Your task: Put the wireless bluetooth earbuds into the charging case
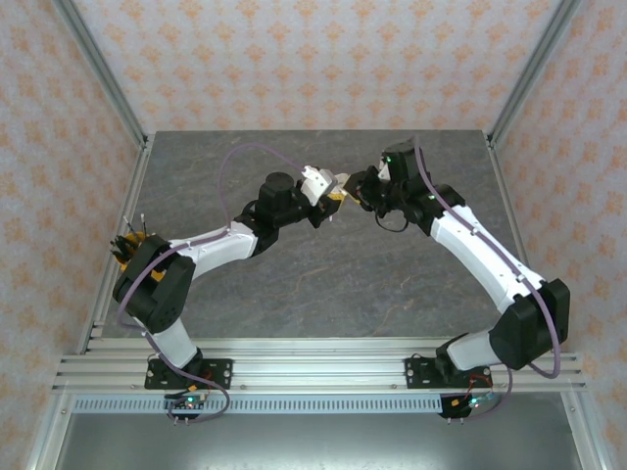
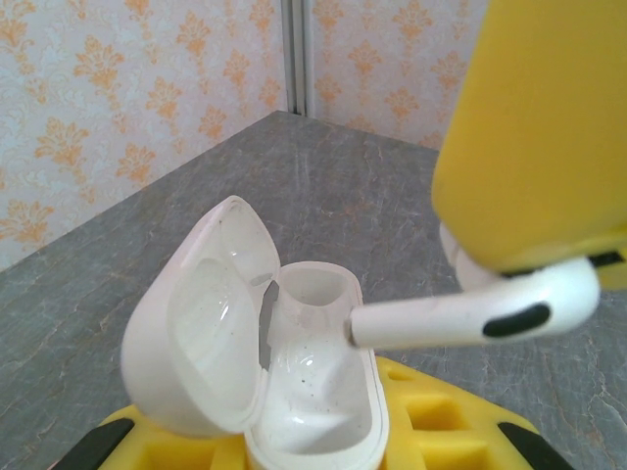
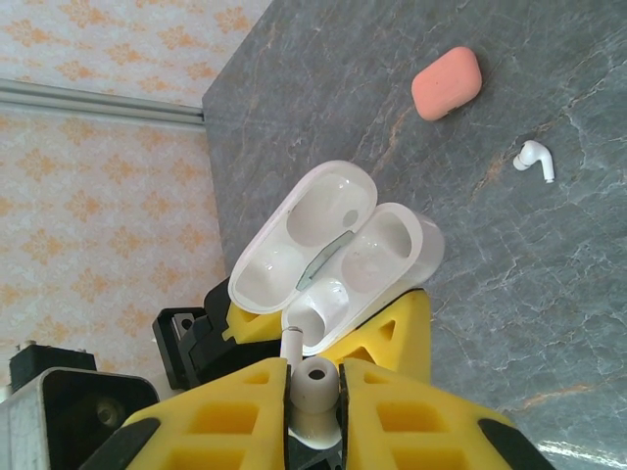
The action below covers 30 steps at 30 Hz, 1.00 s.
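Currently both arms meet in mid-air above the far half of the grey table [image 1: 294, 284].

Left gripper [image 2: 313, 446]: yellow fingers [image 2: 441, 421] are clamped on the base of the white charging case [image 2: 313, 392]. The case is lifted off the table with its lid [image 2: 196, 323] swung fully open to the left. A few dark specks lie inside the wells. In the overhead view the case [image 1: 315, 179] sits at the tip of this gripper [image 1: 331, 194].

Right gripper [image 3: 313, 377]: jaws hold a white earbud [image 3: 314, 392], head pinched between the yellow pads [image 3: 235, 411]. In the left wrist view this earbud [image 2: 470, 315] lies nearly horizontal, a dark oval mark on its head. Its stem tip is at the rim of the case's far well, not seated. Contact cannot be judged. Overhead, this gripper [image 1: 361, 184] faces the left one, just beside it.

On the table in the right wrist view: a second white earbud [image 3: 534, 160] lies on its side. A closed coral-red case [image 3: 446, 83] is near it and apart from it. Both are well away from the held case [image 3: 338, 255].
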Each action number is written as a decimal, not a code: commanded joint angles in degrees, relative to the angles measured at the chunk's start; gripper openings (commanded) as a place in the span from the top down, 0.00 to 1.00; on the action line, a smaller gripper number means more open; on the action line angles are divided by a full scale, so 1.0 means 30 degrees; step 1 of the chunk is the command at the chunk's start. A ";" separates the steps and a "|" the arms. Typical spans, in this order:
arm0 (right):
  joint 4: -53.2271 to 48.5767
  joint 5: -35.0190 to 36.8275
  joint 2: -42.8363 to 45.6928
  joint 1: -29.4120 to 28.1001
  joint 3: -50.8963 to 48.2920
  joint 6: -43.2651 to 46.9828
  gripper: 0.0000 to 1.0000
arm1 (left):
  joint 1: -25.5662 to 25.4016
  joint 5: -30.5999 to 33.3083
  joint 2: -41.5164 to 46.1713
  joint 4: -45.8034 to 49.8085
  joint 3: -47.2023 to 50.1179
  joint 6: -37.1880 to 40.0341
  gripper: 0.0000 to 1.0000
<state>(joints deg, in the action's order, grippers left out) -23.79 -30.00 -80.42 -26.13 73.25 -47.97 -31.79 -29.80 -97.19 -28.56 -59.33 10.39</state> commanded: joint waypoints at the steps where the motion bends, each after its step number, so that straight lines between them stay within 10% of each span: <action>1: -0.0448 0.0087 0.0536 0.0097 0.0426 -0.0036 0.82 | -0.0063 -0.0349 -0.0129 -0.1041 -0.0438 -0.0066 1.00; 30: -0.2344 -0.1426 -0.0966 0.0141 0.1457 0.0369 0.82 | -0.0063 -0.1286 0.0374 0.0195 -0.0379 0.1618 1.00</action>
<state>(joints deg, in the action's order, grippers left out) -29.61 -33.26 -83.22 -26.04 76.66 -47.31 -31.79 -32.62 -97.19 -28.18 -59.37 13.43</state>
